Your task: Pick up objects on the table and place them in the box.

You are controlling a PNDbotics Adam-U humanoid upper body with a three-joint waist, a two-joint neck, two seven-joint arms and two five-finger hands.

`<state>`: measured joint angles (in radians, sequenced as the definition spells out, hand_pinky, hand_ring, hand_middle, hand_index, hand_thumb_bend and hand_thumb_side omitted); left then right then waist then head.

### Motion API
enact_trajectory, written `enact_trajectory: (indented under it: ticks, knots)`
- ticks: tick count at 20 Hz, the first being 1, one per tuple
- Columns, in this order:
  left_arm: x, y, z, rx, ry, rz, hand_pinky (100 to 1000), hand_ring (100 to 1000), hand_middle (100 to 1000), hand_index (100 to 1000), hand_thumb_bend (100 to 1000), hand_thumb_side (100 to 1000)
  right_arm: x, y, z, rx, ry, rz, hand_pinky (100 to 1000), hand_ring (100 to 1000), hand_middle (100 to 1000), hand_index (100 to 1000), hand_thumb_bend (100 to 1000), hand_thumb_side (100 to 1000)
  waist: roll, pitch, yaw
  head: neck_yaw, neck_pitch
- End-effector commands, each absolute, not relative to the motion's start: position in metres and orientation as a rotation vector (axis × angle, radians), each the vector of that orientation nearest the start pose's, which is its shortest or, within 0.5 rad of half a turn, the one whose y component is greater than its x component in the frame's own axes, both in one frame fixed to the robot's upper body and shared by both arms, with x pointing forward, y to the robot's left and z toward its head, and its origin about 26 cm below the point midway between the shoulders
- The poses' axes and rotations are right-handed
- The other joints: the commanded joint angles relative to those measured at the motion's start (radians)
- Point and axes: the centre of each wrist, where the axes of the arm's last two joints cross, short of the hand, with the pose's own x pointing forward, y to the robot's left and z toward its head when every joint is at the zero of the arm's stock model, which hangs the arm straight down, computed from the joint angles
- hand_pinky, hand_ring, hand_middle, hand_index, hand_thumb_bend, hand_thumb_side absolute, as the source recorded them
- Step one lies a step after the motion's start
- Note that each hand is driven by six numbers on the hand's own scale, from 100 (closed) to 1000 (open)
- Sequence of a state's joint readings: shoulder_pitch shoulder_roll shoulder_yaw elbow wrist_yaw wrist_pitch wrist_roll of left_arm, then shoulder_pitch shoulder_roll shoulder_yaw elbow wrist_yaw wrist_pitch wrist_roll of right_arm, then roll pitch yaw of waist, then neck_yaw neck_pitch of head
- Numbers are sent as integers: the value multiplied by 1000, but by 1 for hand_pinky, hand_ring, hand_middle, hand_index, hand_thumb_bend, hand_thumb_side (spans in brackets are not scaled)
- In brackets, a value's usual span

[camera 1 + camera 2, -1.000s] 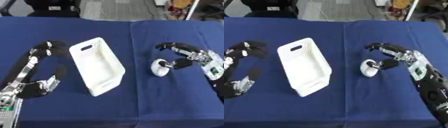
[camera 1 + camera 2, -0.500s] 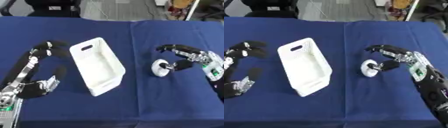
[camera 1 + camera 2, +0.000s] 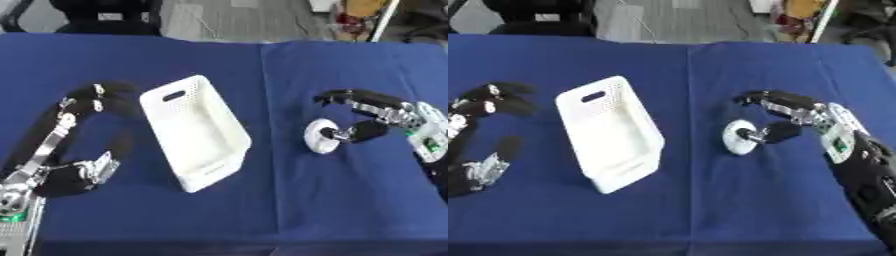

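A bench (image 3: 350, 210) covered with a dark blue cloth is seen from above. Left of the middle a white plastic basket (image 3: 197, 131) with perforated walls and a slot handle is set at a slant, its handle end toward the far side; nothing can be seen inside it.

To the right of the basket, well apart from it, a small white round object is found on the cloth — what it is exactly cannot be made out. The right hand (image 3: 785, 112) is brought in from the right side and is placed at this object: the thumb is laid against its right face, while the fingers (image 3: 756, 97) are arched over it from the far side, curved and slightly spread. Contact by the thumb appears to be made; a gap is seen between the arched fingers and the object, so no full pinch is shown. The object is seen resting on the bench.

The left hand (image 3: 490, 99) is seen at the left side, beside the basket but not touching it, with the fingers curled and nothing held in them. The left arm is bent back along the left edge — its black and silver links are visible down to the lower left corner.
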<state>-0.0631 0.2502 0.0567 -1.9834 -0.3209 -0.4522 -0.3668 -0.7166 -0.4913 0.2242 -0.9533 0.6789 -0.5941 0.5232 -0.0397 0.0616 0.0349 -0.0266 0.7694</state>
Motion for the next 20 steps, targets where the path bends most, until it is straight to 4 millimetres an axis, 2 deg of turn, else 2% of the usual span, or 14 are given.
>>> enact_trajectory:
  ticks: [1, 2, 5, 10, 11, 12, 14, 17, 18, 20]
  knots:
    - [271, 287, 138, 322, -2271, -1023, 636, 663, 821, 719, 240, 693, 441, -329, 108, -193, -1220, 2288, 997, 878, 920, 999, 333, 683, 1, -11, 0, 0, 1]
    - [271, 287, 138, 322, -2271, -1023, 637, 663, 821, 719, 240, 693, 440, -330, 107, -193, -1216, 2290, 993, 876, 919, 999, 360, 675, 1, -11, 0, 0, 1]
    - [271, 288, 138, 323, -2270, -1025, 637, 663, 821, 719, 240, 693, 438, -329, 105, -185, -1207, 2305, 984, 874, 917, 998, 359, 676, 0, -11, 0, 2, 1]
    - [271, 288, 138, 326, -2268, -1028, 637, 663, 822, 718, 239, 694, 431, -330, 109, -161, -1199, 2342, 901, 853, 909, 989, 366, 668, -3, -11, -2, 6, 1]
    - [271, 288, 138, 326, -2267, -1029, 637, 663, 822, 718, 239, 694, 429, -332, 110, -154, -1199, 2345, 907, 854, 909, 990, 365, 669, -3, -11, -3, 7, 1]
    - [271, 288, 138, 326, -2266, -1030, 637, 663, 822, 718, 240, 694, 428, -333, 111, -149, -1201, 2346, 806, 834, 900, 983, 370, 655, -4, -12, -3, 8, 1]
    - [271, 288, 138, 327, -2265, -1030, 637, 663, 822, 719, 239, 693, 425, -336, 113, -137, -1210, 2344, 726, 810, 890, 975, 373, 644, -4, -12, -5, 9, 1]
    - [271, 289, 138, 328, -2264, -1030, 637, 663, 822, 718, 239, 694, 422, -341, 118, -127, -1228, 2337, 654, 766, 870, 958, 375, 624, -4, -13, -7, 10, 1]
    - [271, 289, 138, 327, -2264, -1030, 637, 663, 822, 718, 239, 694, 421, -342, 120, -124, -1234, 2334, 608, 731, 847, 938, 371, 608, -4, -14, -8, 11, 1]
    - [271, 289, 138, 327, -2263, -1030, 637, 663, 822, 718, 238, 694, 420, -344, 121, -120, -1251, 2323, 470, 607, 762, 883, 322, 521, -4, -14, -8, 11, 1]
